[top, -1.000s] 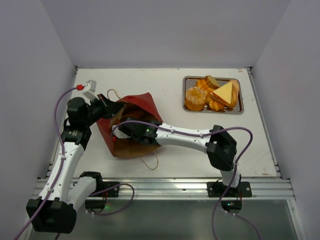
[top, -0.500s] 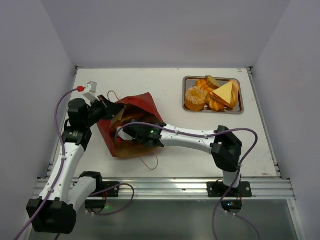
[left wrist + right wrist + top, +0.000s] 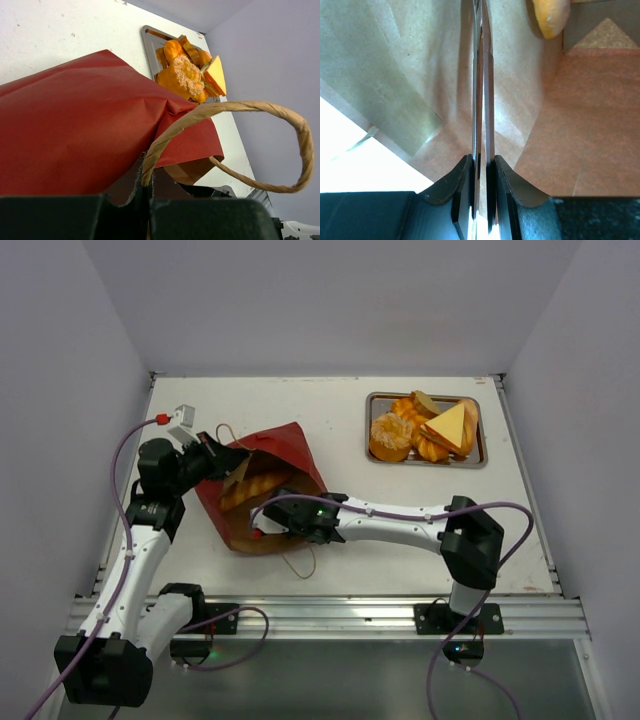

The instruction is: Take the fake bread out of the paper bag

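Claws first: my right claw [image 3: 269, 523] is pinched almost shut on a thin paper wall at the near lip of the paper bag [image 3: 290, 447]. My left claw [image 3: 218, 453] is clamped on the far-left rim beside a handle [image 3: 225, 107]. Bread [image 3: 253, 486] lies inside the bag, just beyond my right claw. Its long axis slants from near-left to far-right. My right arm is nearer the mouth. Farther off, the tray [image 3: 483, 435] holds more bread. I can read no writing.
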